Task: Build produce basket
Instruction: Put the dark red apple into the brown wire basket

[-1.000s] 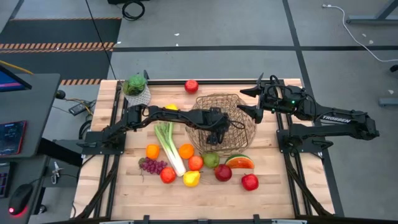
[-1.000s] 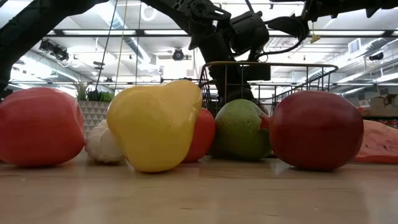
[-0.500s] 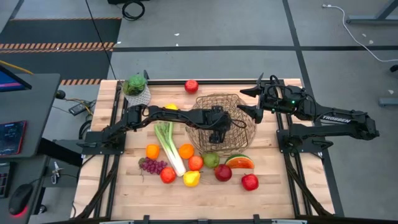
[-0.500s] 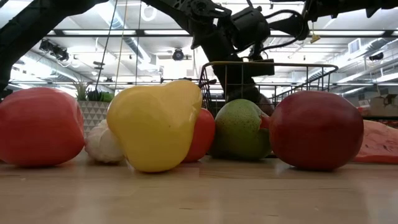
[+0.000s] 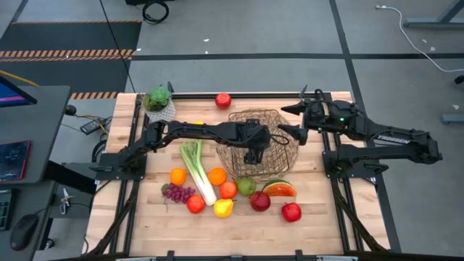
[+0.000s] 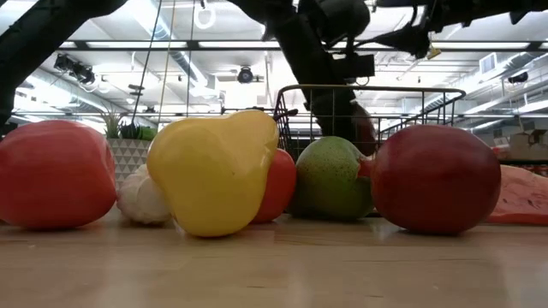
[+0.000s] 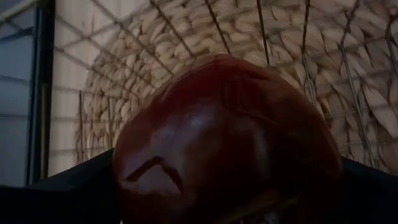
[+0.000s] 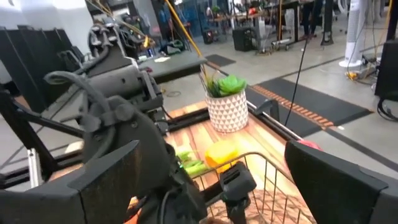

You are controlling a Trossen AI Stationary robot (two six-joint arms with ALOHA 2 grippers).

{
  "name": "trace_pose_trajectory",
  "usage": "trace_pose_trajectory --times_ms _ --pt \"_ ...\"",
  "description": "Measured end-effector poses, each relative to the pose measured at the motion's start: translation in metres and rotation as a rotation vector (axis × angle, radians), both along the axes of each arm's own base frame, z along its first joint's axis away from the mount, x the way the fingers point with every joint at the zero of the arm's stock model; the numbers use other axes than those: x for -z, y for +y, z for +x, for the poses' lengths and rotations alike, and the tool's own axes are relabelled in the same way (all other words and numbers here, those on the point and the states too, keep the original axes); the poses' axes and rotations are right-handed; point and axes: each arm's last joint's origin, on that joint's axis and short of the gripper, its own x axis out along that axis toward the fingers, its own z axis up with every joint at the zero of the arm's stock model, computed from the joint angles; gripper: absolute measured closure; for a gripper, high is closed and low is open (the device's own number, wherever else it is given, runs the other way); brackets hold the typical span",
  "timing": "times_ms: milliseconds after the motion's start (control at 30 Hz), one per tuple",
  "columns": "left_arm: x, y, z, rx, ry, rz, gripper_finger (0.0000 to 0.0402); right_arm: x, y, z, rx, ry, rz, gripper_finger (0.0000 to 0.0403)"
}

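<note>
Basket (image 5: 259,143) of tan wire sits toward the far side of the table (image 5: 319,217), right of its middle, and everything else is placed from it. Left gripper (image 5: 251,154) reaches down inside the basket; its wrist view shows a dark red apple (image 7: 227,140) between the two dark fingers (image 7: 56,193), with the basket's weave filling the background. Right gripper (image 5: 286,119) hangs just beside the basket's far right rim, fingers spread wide and empty. Most of the produce lies on the near side of the basket: a pear (image 5: 246,186) touching its near rim, a watermelon slice (image 5: 279,189) just right of that, an orange (image 5: 217,175) by its near left edge, and a leek (image 5: 196,170) stretching along its left side. Nearer still lie two more red apples (image 5: 291,212), a yellow pear (image 5: 223,208) and purple grapes (image 5: 177,193). A yellow pepper (image 5: 200,125) sits left of the basket, partly under the left arm. Another red apple (image 5: 222,100) rests at the table's far edge beyond the basket, and a potted plant (image 5: 159,103) stands far left of it.
</note>
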Motion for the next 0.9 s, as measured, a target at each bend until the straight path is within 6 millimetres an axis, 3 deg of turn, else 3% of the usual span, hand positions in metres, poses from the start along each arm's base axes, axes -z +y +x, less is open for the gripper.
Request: trace_pose_trajectory --times_ms 167,367,667,900 --pt "-0.003 -0.002 0.000 0.030 -0.019 -0.040 0.0002 0.002 0.005 -0.023 0.062 0.046 0.014 0.0003" --pt "-0.005 -0.004 0.004 0.061 -0.066 -0.075 0.0002 0.022 0.004 -0.038 0.255 0.234 0.131 0.0003" --pt "-0.010 0.001 0.010 0.029 -0.158 -0.090 0.0002 0.053 -0.002 -0.009 0.295 0.497 0.281 0.0003" --pt "-0.006 0.011 0.004 -0.038 -0.109 -0.122 0.0002 0.058 0.007 0.009 0.169 0.509 0.306 0.0003"
